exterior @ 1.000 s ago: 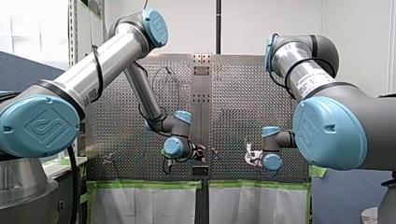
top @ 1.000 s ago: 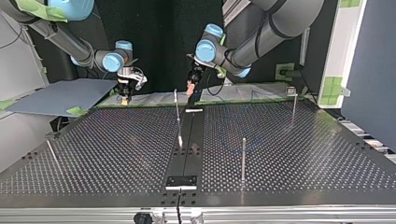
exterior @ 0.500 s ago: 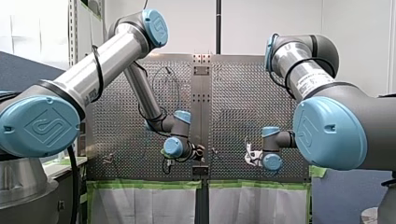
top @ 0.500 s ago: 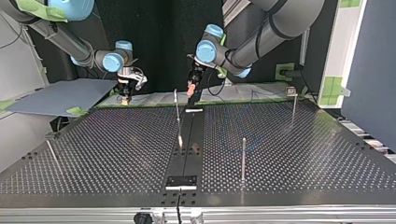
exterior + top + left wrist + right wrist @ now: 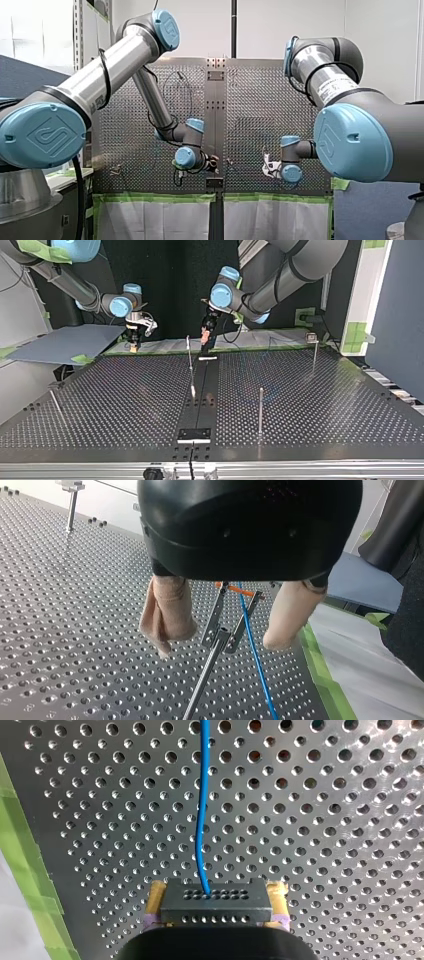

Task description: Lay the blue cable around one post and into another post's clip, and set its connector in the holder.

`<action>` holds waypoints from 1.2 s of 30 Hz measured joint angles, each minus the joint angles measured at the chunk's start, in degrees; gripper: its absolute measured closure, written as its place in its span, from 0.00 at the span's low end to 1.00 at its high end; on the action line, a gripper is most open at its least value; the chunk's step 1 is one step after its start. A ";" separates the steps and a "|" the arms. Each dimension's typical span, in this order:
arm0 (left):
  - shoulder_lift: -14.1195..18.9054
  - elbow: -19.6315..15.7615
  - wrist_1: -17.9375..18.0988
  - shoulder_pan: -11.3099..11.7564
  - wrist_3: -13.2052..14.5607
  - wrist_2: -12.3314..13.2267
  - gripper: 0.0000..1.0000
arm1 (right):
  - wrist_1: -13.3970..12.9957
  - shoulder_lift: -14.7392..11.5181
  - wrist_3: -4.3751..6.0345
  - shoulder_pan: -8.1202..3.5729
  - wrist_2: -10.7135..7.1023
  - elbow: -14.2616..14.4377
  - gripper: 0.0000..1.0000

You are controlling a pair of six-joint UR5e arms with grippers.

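My right end effector (image 5: 216,897) is clamped on the dark, hole-faced connector (image 5: 220,912). The thin blue cable (image 5: 200,820) runs ahead from it over the perforated table (image 5: 325,820). My left end effector (image 5: 219,644), its beige pads (image 5: 167,615) apart, straddles a post's forked clip (image 5: 225,625), and the cable passes alongside it. My left arm (image 5: 125,55) bends down toward mid-table. My right arm (image 5: 325,80) folds low beside it.
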 joint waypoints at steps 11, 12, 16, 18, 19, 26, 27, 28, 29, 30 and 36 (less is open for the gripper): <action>3.72 -3.38 -1.08 -0.37 0.74 -4.10 0.00 | 0.12 0.01 0.98 -0.11 -0.05 -0.04 1.00; 4.14 -3.81 -1.21 -0.47 0.54 -4.53 0.00 | 0.14 0.00 1.11 -0.12 -0.06 -0.05 1.00; 5.93 -5.60 -0.89 -0.84 -0.56 -6.32 0.00 | 0.24 0.02 1.29 -0.14 -0.13 -0.07 1.00; 7.06 -6.71 -0.72 -0.93 -1.56 -7.44 0.00 | 0.42 0.01 1.27 -0.14 -0.16 -0.08 1.00; 7.58 -7.24 -0.74 -0.95 -1.99 -7.97 0.00 | 0.46 0.01 1.26 -0.14 -0.17 -0.08 1.00; 12.08 -11.72 -2.31 -0.59 -5.10 -12.10 0.00 | 0.43 0.02 1.33 0.16 -0.39 -0.09 1.00; 12.58 -12.23 -2.57 -0.54 -5.42 -12.34 0.00 | 0.41 0.01 1.36 0.18 -0.49 -0.09 1.00; 13.05 -12.71 -2.84 -0.49 -5.73 -12.51 0.00 | 0.41 0.01 1.37 0.17 -0.58 -0.09 1.00; 13.68 -13.33 -3.27 -0.40 -6.18 -12.65 0.00 | 0.42 0.01 1.40 0.18 -0.69 -0.09 1.00; 14.17 -13.81 -3.57 -0.35 -6.56 -12.74 0.00 | 0.42 0.02 1.45 0.18 -0.74 -0.09 1.00; 17.69 -17.34 -5.14 0.08 -9.89 -13.38 0.00 | 0.39 0.06 2.16 0.11 -1.27 -0.09 1.00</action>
